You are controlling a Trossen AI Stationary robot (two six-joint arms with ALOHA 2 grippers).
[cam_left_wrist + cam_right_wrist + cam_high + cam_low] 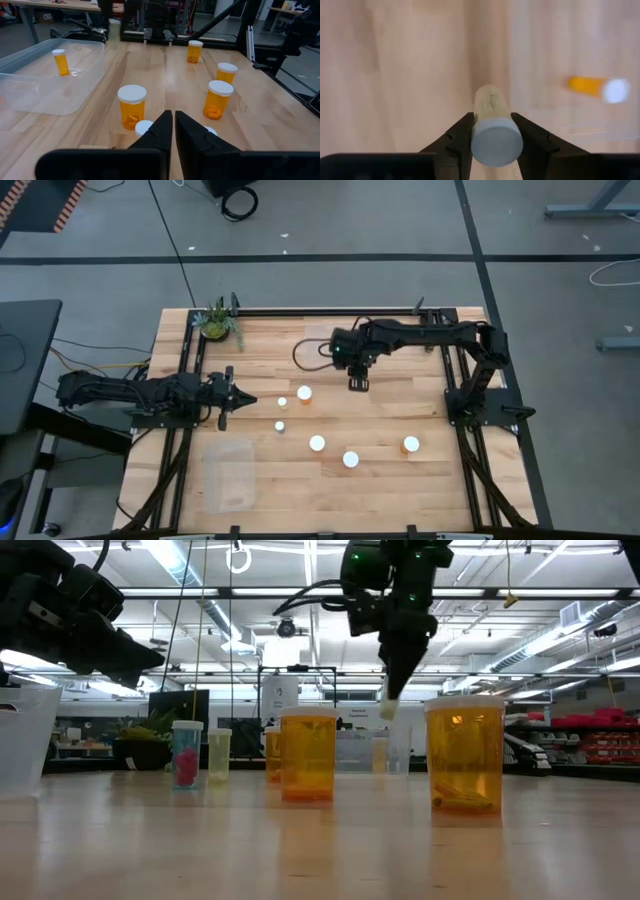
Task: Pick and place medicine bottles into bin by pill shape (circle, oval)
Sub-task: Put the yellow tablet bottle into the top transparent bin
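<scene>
One narrow medicine bottle [492, 127] sat clamped between the right gripper [357, 383] jaws, lifted above mid-table w/ cap toward the wrist cam. Six more bottles, e.g. one [304, 393] just beside, stood loose on the table [420, 490], so most sorting was left. The clear bin [228, 472] at back-middle held one bottle [60, 62]. Left gripper [236, 399] waited near the front-left bin, jaws shut on nothing.

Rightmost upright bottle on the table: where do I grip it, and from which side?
Descend from straight above and clamp the sides of the rightmost bottle just under its cap: it stands upright, apart from its nearest neighbour.
</scene>
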